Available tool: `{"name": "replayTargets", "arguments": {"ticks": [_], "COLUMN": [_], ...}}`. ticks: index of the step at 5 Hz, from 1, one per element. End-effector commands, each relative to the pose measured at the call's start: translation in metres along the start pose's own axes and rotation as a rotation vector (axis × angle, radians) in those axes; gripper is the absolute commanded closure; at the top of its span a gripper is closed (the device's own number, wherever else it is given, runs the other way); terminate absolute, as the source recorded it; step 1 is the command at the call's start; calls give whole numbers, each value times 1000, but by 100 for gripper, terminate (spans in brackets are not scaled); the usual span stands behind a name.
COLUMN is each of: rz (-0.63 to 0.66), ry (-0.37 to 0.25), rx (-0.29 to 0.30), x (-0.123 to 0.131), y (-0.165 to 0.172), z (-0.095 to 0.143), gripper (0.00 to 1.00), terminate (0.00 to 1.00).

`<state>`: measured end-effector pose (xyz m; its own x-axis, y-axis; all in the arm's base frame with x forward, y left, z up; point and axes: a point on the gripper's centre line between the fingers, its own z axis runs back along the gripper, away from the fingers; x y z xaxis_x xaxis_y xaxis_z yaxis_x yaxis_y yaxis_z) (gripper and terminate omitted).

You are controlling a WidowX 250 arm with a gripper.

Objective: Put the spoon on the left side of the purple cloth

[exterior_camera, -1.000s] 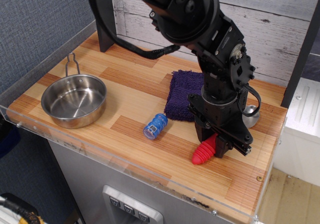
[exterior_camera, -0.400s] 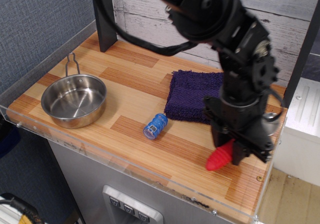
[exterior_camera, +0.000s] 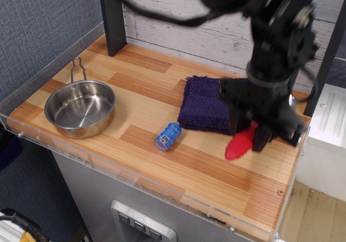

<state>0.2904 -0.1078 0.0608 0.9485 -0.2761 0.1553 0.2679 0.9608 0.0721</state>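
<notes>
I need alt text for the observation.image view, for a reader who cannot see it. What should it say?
A black robot gripper holds a red-handled spoon just above the right end of a wooden counter, beside a folded purple cloth. A small blue cylinder lies left of the cloth, and a steel pan sits far left.

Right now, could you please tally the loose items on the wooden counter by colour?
Silver: 1, the steel pan
Purple: 1, the purple cloth
Blue: 1, the small blue cylinder
Red and silver: 1, the spoon, red handle showing, held in the end effector
Total: 4
</notes>
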Motion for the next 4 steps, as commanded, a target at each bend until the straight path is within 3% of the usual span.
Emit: {"name": "replayTargets", "arguments": {"ticks": [1, 2, 4], "rz": [444, 658, 1085], "ry": [-62, -49, -55], "rx": [-29, 15, 20], "x": [16, 19, 20], "y": [49, 62, 98], "z": [45, 51, 45], "gripper": [100, 100, 100], "terminate": [0, 0, 0]}}
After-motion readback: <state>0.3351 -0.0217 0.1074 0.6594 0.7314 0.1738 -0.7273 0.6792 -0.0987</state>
